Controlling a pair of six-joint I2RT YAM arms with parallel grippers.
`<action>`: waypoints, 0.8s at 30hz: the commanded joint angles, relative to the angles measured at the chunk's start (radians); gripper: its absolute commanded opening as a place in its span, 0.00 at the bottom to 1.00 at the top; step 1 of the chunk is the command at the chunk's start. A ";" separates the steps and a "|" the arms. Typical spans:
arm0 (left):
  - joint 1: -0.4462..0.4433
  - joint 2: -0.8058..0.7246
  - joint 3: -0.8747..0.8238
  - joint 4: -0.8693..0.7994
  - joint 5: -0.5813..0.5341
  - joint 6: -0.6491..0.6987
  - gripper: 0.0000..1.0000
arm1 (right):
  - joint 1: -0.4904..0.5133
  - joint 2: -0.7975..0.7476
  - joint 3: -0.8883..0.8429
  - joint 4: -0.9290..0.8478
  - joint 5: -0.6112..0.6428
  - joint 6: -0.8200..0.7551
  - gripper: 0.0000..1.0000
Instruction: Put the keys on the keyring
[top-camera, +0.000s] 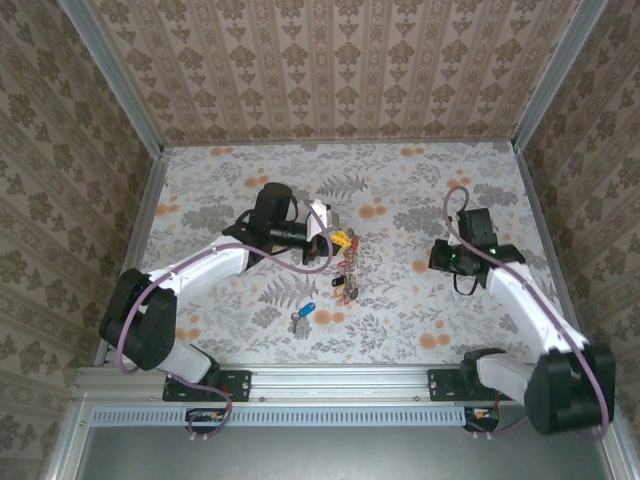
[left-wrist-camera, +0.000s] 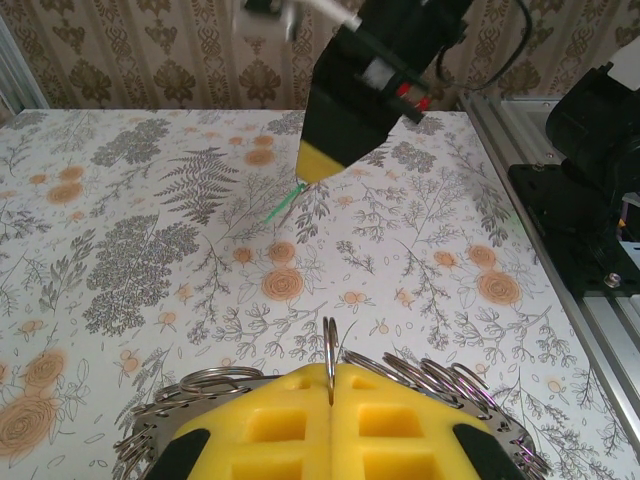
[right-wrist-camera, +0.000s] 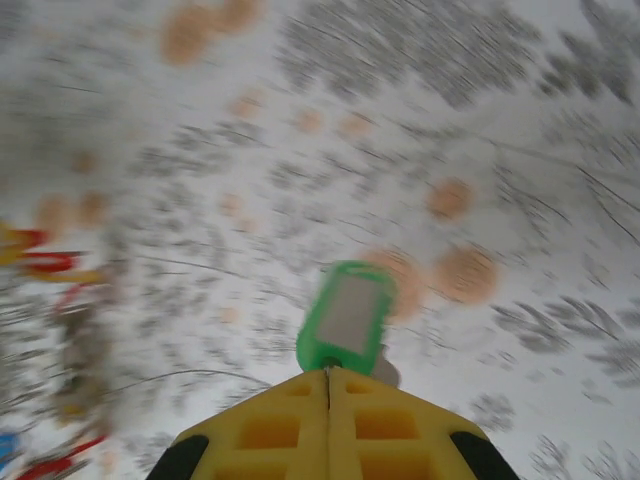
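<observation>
Over the surface (top-camera: 420, 190), left gripper (left-wrist-camera: 330, 372) jaws clamped on keyring (left-wrist-camera: 330, 342), right gripper (right-wrist-camera: 328, 375) jaws pinching green-tagged key (right-wrist-camera: 345, 318) well apart: hold ring steady, approach slowly, aim key's hole at ring's split; blue-headed key (top-camera: 303, 313) lies loose.

1. In the right wrist view the worktop (right-wrist-camera: 500, 110) pattern is blurred, and the red and yellow pieces (right-wrist-camera: 45, 265) at the left edge are unidentifiable.
2. The lower end of the green tag (right-wrist-camera: 345, 318) is hidden between the fingers of the right gripper (right-wrist-camera: 328, 372).
3. The keyring (left-wrist-camera: 425, 375) runs behind the left gripper (left-wrist-camera: 330, 368) and off the bottom edge.
4. From above, its pieces are too small to tell apart.
</observation>
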 joint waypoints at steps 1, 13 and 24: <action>-0.005 0.003 0.037 0.064 0.048 -0.015 0.00 | 0.014 -0.120 -0.076 0.184 -0.209 -0.116 0.00; -0.040 0.012 0.030 0.085 0.048 -0.008 0.00 | 0.070 -0.251 -0.108 0.279 -0.388 -0.407 0.00; -0.082 0.031 0.036 0.101 0.026 -0.011 0.00 | 0.237 -0.216 -0.107 0.450 -0.366 -0.498 0.00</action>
